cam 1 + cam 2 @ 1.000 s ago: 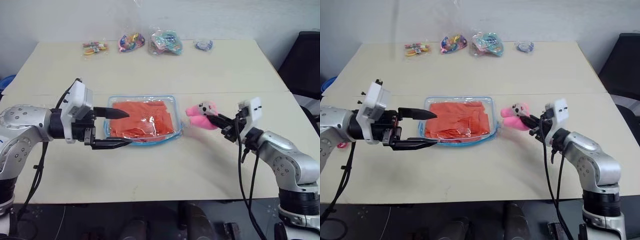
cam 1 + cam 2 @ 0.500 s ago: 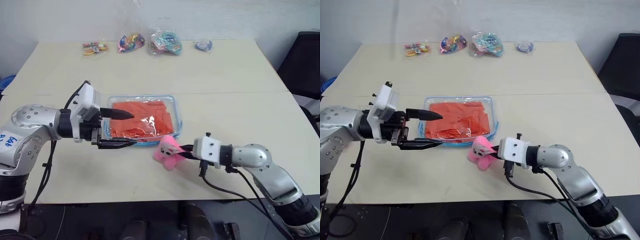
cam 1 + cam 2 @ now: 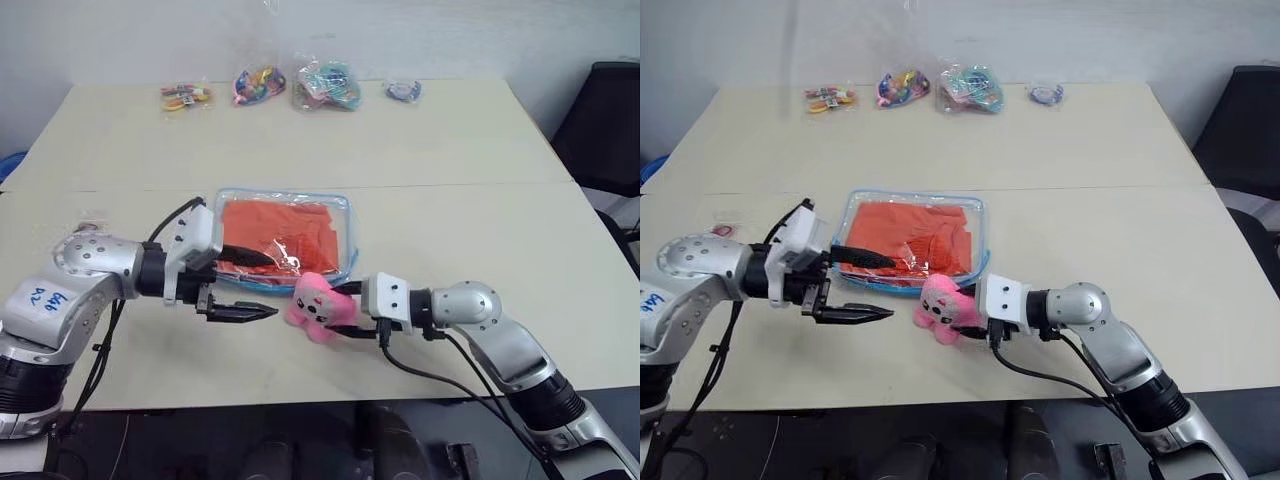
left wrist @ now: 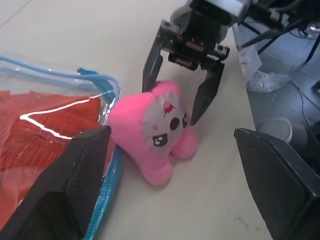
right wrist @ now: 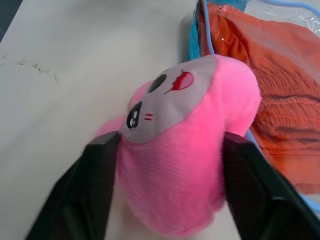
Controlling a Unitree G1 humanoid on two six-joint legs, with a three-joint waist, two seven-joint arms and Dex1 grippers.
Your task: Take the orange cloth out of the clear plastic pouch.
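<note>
While table [image 3: 470,150] carries all, pouch [image 3: 285,238] lies flat mid-table, cloth [image 3: 280,228] inside – plush [image 3: 318,303] at its near right corner. Left gripper [image 3: 258,285] spread wide, upper finger over pouch's near-left edge. Right gripper [image 4: 175,97] spread – fingers flank plush, contact unclear.

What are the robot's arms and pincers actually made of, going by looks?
Both arms are rounded silver-grey metal segments with black joints and loose black cables. The left arm carries a white label with blue handwriting. Each wrist ends in a white boxy block, and the left gripper and the right gripper each have two black pointed fingers.
</note>
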